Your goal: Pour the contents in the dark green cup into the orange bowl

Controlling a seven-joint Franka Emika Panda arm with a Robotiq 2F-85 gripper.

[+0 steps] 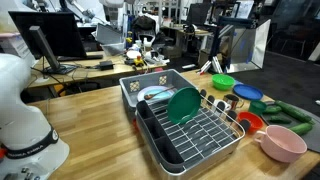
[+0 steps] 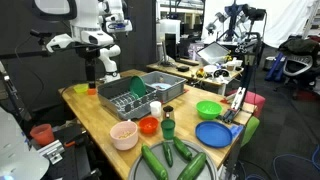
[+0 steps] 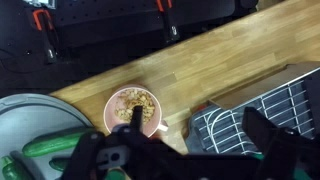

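Exterior view, left to right, all positions referenced to the dish rack [image 2: 130,98] on the tabletop [image 2: 88,110].

Claw [image 2: 100,72]: up and left of the rack, raised off the tabletop, jaws apart, nothing held. The wrist view agrees, fingers [image 3: 100,152] spread wide.

Pink bowl [image 2: 124,133]: in front of the rack; the wrist view shows granular fill.

Orange bowl [image 2: 149,125]: off the rack's front right corner.

Dark green cup [image 2: 168,129]: upright, front-right of the rack, just past the orange bowl; contact not discernible.

Lime green bowl [image 2: 208,109] and blue dish [image 2: 213,133]: well right of the rack.
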